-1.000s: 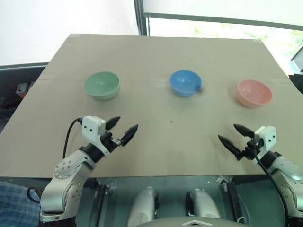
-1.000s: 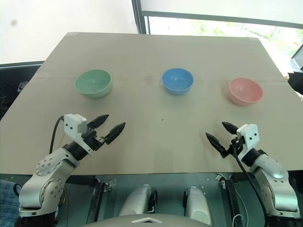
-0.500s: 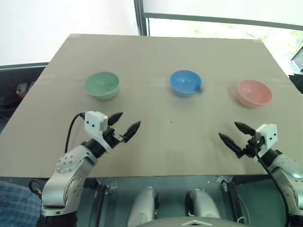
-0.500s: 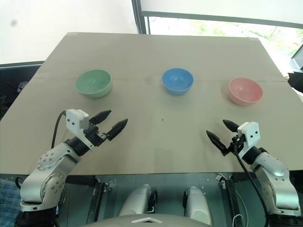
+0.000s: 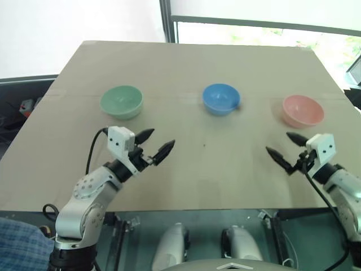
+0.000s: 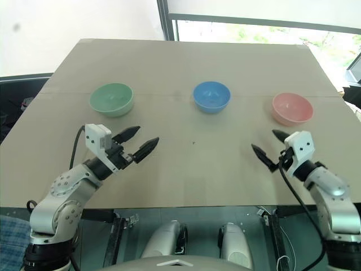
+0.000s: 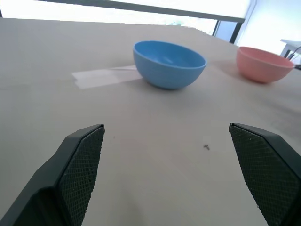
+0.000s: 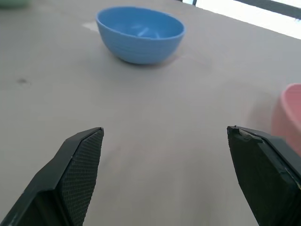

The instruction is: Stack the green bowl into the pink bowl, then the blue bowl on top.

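I have three bowls in a row across the middle of the flat tan counter (image 5: 186, 73), all upright, empty and well apart from each other. The small round pale mint-green plastic bowl (image 5: 121, 101) sits at the left end, the small round bright sky-blue plastic bowl (image 5: 221, 99) in the middle, and the small round salmon-pink plastic bowl (image 5: 303, 110) at the right end. Nothing is stacked yet.

My left tool (image 5: 154, 143) hangs over the counter on the near side of the green bowl, a little toward the middle, with its two black fingers spread wide and nothing between them. Through its wrist camera I see the blue bowl straight ahead, with the pink bowl beyond it to one side.

My right tool (image 5: 287, 147) hovers just on the near side of the pink bowl, also spread wide and empty, its tips angled in toward the centre of the counter. Its wrist camera shows the blue bowl ahead and the pink bowl's edge beside one finger (image 8: 265, 169). Neither tool touches a bowl.
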